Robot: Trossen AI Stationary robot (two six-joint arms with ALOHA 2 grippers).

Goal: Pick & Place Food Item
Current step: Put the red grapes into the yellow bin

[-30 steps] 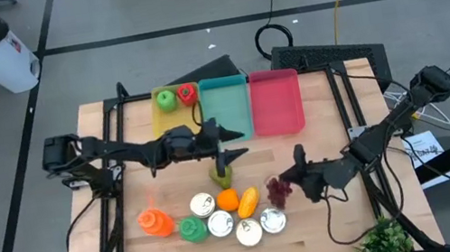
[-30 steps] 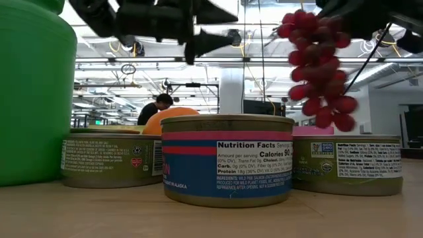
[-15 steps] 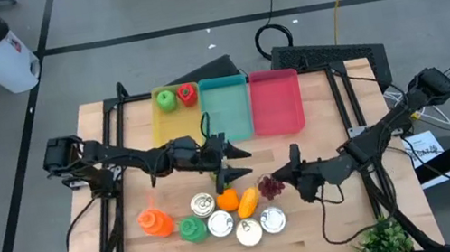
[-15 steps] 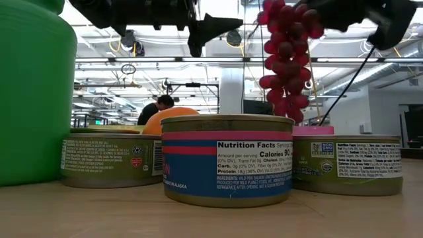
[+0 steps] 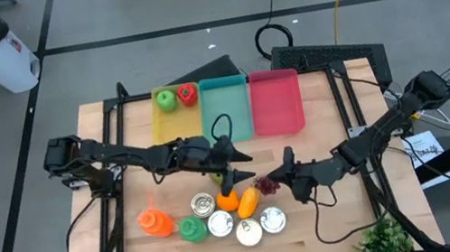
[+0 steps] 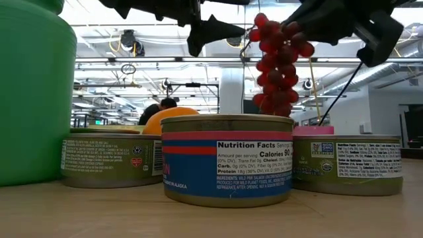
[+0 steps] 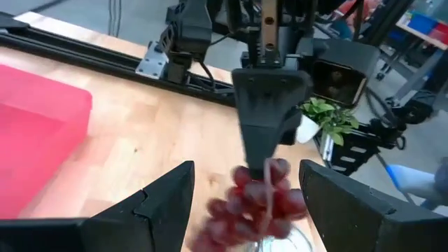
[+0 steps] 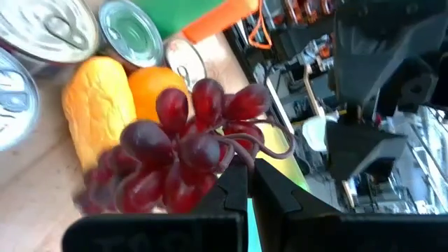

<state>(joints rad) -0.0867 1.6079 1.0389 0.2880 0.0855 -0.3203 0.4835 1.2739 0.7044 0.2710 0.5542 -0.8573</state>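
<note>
A bunch of dark red grapes (image 5: pixel 264 183) hangs in the air just right of the yellow food item (image 5: pixel 248 201). In the low view the grapes (image 6: pixel 276 66) dangle over the cans. My right gripper (image 5: pixel 281 174) is just right of the bunch and shut on it. My left gripper (image 5: pixel 248 166) is open and points at the bunch from the table's left. In the left wrist view its fingers (image 7: pixel 164 203) frame the grapes (image 7: pixel 255 206) without touching them. My right gripper (image 8: pixel 248 171) pinches the grapes' stem (image 8: pixel 238 148) at the top of the bunch between its two fingers. It comes from the table's right, slanting down. The bunch is lifted clear and hangs below the fingers (image 6: pixel 317 16).
Yellow (image 5: pixel 160 123), teal (image 5: pixel 227 112) and red (image 5: pixel 276 104) trays line the far side. A green apple (image 5: pixel 166 100) and a red pepper (image 5: pixel 187 94) lie in the yellow one. Several cans (image 5: pixel 249 230), a green bottle (image 5: pixel 191 230) and an orange bottle (image 5: pixel 156 221) stand near the front edge.
My right gripper has carried the grapes a little toward the table's left, closer to the yellow item. My left gripper has moved toward the near edge and now faces the bunch, still open.
</note>
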